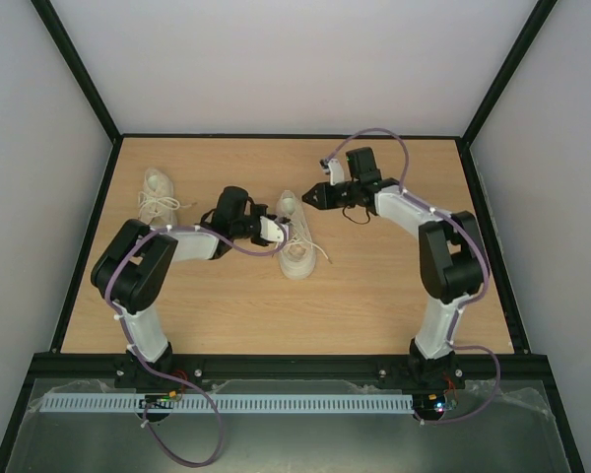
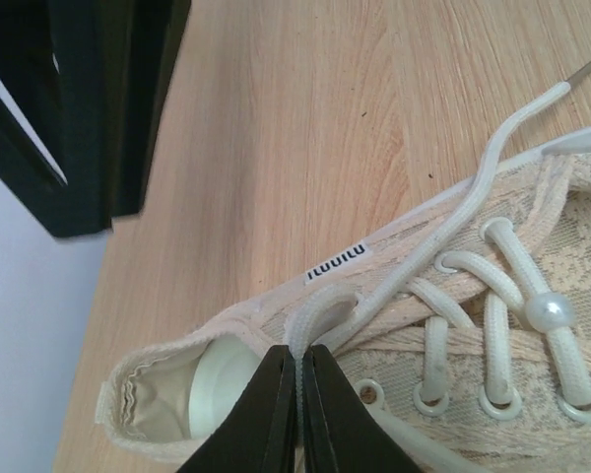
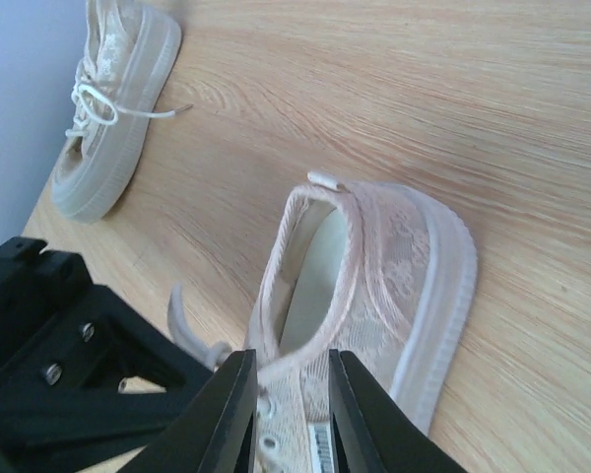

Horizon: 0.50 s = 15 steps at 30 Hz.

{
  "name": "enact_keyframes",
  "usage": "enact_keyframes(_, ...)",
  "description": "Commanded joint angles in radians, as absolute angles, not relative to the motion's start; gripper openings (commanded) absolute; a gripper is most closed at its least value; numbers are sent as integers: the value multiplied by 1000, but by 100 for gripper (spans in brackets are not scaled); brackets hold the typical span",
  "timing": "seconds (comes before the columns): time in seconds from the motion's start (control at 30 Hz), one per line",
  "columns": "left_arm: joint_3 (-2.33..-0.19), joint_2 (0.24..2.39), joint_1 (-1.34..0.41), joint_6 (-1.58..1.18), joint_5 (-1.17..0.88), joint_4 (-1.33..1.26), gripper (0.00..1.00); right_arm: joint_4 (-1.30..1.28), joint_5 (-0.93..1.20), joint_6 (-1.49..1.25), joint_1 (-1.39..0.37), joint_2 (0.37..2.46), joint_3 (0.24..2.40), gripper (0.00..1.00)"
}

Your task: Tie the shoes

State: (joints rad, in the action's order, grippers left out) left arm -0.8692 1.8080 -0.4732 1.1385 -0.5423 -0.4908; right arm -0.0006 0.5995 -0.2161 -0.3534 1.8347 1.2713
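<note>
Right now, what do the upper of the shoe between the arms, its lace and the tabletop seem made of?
The cream low-top shoe's upper looks like matte lace fabric, given its floral openwork pattern. Its flat white lace seems dull woven cotton. The tan tabletop shows grain lines, suggesting smooth wood or laminate.

Pale wooden tabletop (image 1: 276,315), plain white walls (image 1: 295,59), black frame posts (image 1: 84,77).

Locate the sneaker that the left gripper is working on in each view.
Top external: the sneaker lies mid-picture, toe toward the arm bases.
Left wrist: it fills the lower right, its lace pinched in the left gripper.
Right wrist: it sits lower centre, heel opening toward the camera.
Shared landmark: its pale insole.
</note>
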Motion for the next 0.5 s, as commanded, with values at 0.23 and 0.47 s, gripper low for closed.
enact_keyframes(0.23,-895,1844,-472,1034,-482,-668,2,-31,764,-141,-374,1904,1284,26)
enact_keyframes(0.47,-855,1823,-482,1014,-516,-648,2,73,649,-200,-378,1792,1079,33)
